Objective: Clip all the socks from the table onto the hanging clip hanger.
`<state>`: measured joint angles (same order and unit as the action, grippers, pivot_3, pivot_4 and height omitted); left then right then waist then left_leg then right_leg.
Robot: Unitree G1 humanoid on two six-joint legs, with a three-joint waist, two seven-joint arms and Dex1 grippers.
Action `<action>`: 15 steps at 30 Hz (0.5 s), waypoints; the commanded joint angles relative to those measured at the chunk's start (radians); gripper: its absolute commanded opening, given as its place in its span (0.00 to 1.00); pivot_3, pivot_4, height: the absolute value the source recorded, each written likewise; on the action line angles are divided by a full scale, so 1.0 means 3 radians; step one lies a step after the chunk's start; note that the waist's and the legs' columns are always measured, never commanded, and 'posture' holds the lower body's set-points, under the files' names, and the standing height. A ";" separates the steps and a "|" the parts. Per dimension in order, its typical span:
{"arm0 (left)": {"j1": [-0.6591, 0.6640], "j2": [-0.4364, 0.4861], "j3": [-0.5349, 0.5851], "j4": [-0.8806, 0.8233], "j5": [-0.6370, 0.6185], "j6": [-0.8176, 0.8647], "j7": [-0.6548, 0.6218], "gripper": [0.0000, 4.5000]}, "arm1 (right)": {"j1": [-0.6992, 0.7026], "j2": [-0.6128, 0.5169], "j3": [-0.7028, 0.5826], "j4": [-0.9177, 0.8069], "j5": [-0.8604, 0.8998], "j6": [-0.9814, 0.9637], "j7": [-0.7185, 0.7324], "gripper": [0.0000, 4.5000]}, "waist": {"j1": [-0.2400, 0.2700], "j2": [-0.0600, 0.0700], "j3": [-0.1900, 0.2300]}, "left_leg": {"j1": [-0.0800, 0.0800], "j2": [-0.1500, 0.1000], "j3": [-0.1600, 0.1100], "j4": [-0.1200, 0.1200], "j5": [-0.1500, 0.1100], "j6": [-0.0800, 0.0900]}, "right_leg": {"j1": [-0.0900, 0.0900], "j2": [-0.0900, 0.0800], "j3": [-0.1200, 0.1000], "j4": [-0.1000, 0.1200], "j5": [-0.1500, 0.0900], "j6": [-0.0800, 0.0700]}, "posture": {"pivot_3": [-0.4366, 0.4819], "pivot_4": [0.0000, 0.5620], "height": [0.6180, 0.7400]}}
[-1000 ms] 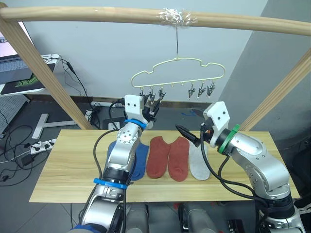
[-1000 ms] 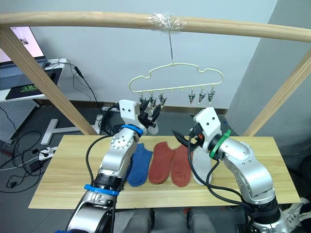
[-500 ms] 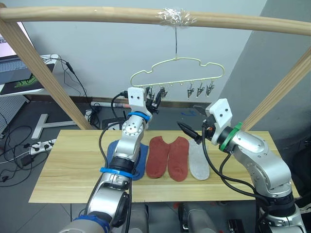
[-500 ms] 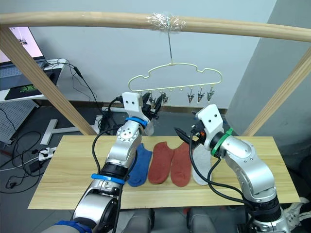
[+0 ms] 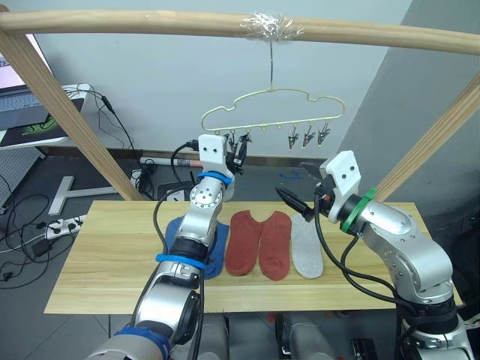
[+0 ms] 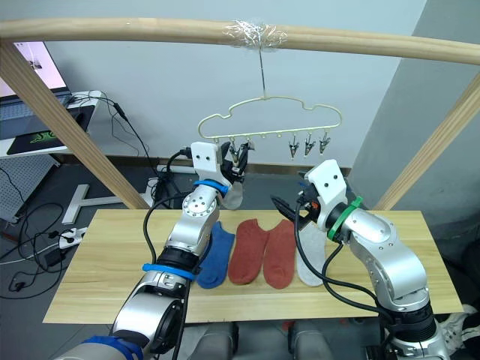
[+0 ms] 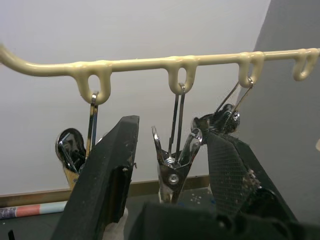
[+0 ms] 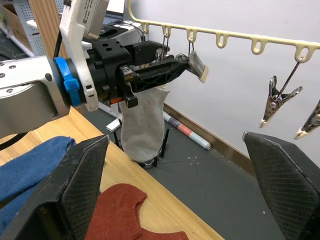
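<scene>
The left gripper (image 7: 170,165) has its fingers spread to either side of a metal clip (image 7: 172,170) under the clip hanger (image 5: 274,112); a light grey sock (image 8: 142,122) hangs down below this gripper, though I cannot tell just how it is held; the left arm reaches steeply up from the table (image 5: 97,262); the right gripper (image 5: 294,202) hovers with its fingers wide apart, empty, over the far edge of the table, forearm bent inward; on the planks lie two blue socks (image 5: 214,251), two rust-red socks (image 5: 259,244) and a second grey sock (image 5: 306,247) side by side; the hanger's hook hangs from a taped wooden rail (image 5: 150,22); the floor behind carries cables (image 5: 30,225); the right wrist view shows the hanging sock plainly.
</scene>
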<state>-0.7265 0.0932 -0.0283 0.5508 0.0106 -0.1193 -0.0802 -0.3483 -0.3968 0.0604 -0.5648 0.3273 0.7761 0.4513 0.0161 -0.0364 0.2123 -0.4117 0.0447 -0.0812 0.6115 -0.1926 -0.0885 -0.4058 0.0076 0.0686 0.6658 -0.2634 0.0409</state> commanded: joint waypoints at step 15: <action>-0.0017 -0.0034 0.0067 -0.0134 -0.0004 -0.0103 -0.0006 0.53 | -0.0063 -0.0060 -0.0067 -0.0101 0.0062 -0.0011 -0.0053 1.00 | -0.0010 0.0000 0.0000 | 0.0000 0.0000 0.0000 0.0000 0.0000 0.0000 | 0.0000 0.0000 0.0000 0.0000 0.0000 0.0000 | 0.53 0.31 1.00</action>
<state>-0.7345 0.0862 -0.0109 0.5595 0.0119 -0.1390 -0.0785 -0.3490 -0.4118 0.0598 -0.5648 0.3352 0.7822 0.4384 0.0130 -0.0364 0.2124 -0.4116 0.0447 -0.0811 0.6116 -0.1926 -0.0885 -0.4058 0.0076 0.0686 0.6660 -0.2634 0.0409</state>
